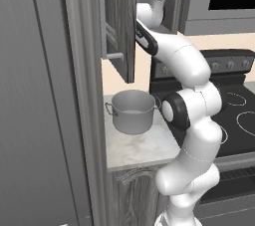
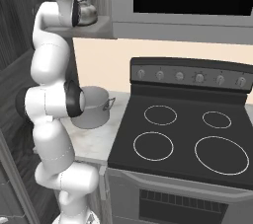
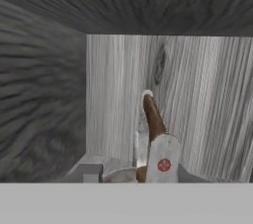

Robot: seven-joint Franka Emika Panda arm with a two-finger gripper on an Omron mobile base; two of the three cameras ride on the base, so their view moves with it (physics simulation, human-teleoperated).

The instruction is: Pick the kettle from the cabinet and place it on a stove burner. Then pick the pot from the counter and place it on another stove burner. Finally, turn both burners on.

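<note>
We have our tool (image 2: 88, 2) up inside the open cabinet (image 1: 119, 26), right at the kettle (image 2: 89, 15), which sits on the cabinet floor at its front edge. In the hand view the kettle's dark handle (image 3: 152, 114) rises close in front of the camera, but the fingertips themselves are hidden low in the frame, so we cannot tell how far the tool has narrowed or whether it has actual hold of the handle.

The chief risk, as we judge it, is a partial or off-centre grip on that thin arched handle: the kettle could swing or slip free on the way out. It also sits near the shelf lip, so a nudge could tip it down onto the surface (image 1: 134, 148), where the pot (image 1: 132, 111) stands just below. The open cabinet door (image 1: 110, 36) is close beside the arm, and a wide withdrawal could clip it.
</note>
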